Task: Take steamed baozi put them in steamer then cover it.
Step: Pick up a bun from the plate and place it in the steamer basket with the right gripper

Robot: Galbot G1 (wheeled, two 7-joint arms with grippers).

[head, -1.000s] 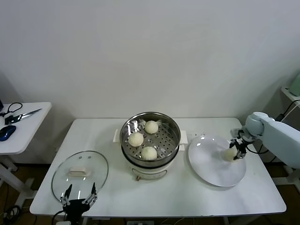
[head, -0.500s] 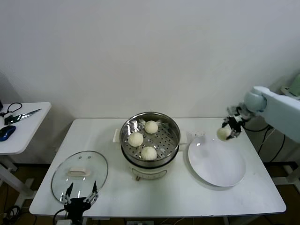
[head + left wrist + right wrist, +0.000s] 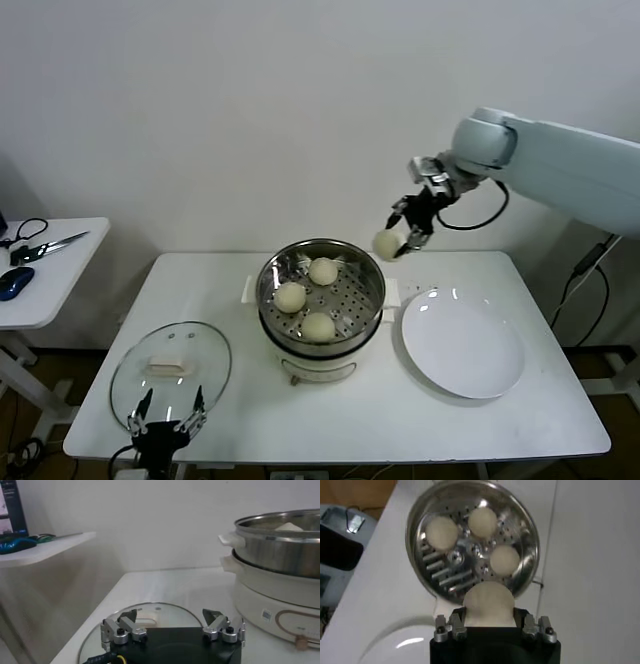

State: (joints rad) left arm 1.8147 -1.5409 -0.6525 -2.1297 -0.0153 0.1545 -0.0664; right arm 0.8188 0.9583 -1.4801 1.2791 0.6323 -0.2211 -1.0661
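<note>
Writing: a small label and a curved line marking show on the steamer's cream base in the left wrist view; neither is readable.

Steamer [image 3: 320, 300]: shiny steel pot on a cream electric base with side handles, centre of the white table [image 3: 420, 420]. Perforated tray inside holds three buns [image 3: 318, 326], at about 12, 9 and 6 o'clock of the tray.

Fourth bun [image 3: 386, 245]: in the air, just beyond the pot's rim at 2 o'clock, pinched between the fingers of the right gripper [image 3: 399, 234]. In the right wrist view the fingers press on both sides of this bun [image 3: 488, 605], with the steamer [image 3: 472, 537] below.

Plate [image 3: 463, 343]: white, flat, at 3 o'clock of the steamer, nothing on it.

Glass lid [image 3: 170, 368]: white handle, lying on the table at 8 o'clock of the steamer.

Left gripper [image 3: 166, 425]: at the table's near edge, just by the lid's near rim, fingers spread wide, holding nothing.

Side table [image 3: 50, 280]: at 9 o'clock, carrying scissors [image 3: 45, 245] and a blue mouse [image 3: 15, 283].
</note>
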